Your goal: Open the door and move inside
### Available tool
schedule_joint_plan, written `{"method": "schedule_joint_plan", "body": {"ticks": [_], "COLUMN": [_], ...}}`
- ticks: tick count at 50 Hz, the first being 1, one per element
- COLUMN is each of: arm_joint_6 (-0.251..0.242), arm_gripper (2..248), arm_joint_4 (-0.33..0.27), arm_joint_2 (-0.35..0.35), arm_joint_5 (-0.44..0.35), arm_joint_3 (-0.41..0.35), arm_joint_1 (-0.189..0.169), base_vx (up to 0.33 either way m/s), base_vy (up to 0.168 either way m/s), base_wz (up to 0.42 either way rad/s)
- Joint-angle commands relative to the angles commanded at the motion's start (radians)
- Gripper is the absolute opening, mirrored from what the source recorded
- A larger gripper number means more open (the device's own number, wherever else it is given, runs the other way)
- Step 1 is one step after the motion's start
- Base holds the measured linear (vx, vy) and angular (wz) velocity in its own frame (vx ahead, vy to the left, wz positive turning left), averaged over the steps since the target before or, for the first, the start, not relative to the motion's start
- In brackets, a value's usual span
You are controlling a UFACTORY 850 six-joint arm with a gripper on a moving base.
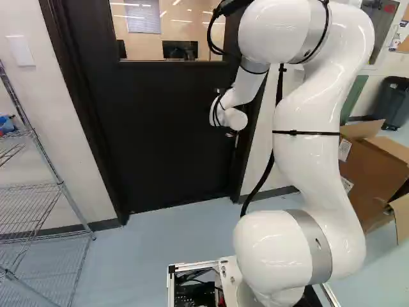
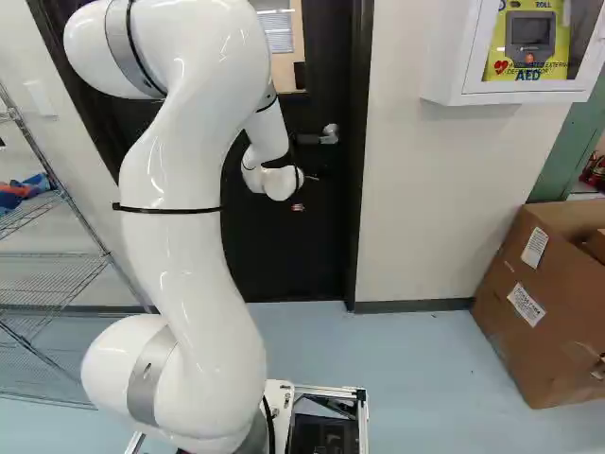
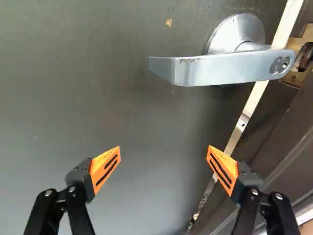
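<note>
Facing the lever on the door, near the frame, the gripper holds nothing, its fingers spread wide with the lever beyond their tips, probably to leave room to straddle and turn it before the door can be swung.

Base views: bright, diffuse illumination; glossy highlights on the arm; bright light strips visible in the window. Wrist view: dimmer; soft shadow beneath the handle.
</note>
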State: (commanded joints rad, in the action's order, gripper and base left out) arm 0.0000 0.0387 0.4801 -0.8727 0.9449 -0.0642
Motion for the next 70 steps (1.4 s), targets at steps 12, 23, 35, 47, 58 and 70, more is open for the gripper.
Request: {"method": "schedule_joint_plan", "body": {"ticks": [12,23,35,47,58,70], "arm_joint_6": [0.0,0.0,0.0,0.0,0.0,0.0], "arm_gripper": [247,247,247,247,247,247], "arm_joint_4": [0.051,0.103,0.166,0.21,0.224,0.225], "arm_joint_2": [0.047,0.096,0.149,0.203,0.252,0.306], "arm_joint_5": [0.0,0.0,0.0,0.0,0.0,0.0], "arm_joint_3": [0.061,0.125,0.197,0.271,0.339,0.415], "arm_joint_1": [0.004,0.013,0.024,0.038,0.053,0.068], "base_vx": [0.0,-0.002,0.0,0.0,0.0,0.0], "base_vy": [0.0,0.001,0.0,0.0,0.0,0.0], "base_wz": [0.0,0.001,0.0,0.0,0.0,0.0]}}
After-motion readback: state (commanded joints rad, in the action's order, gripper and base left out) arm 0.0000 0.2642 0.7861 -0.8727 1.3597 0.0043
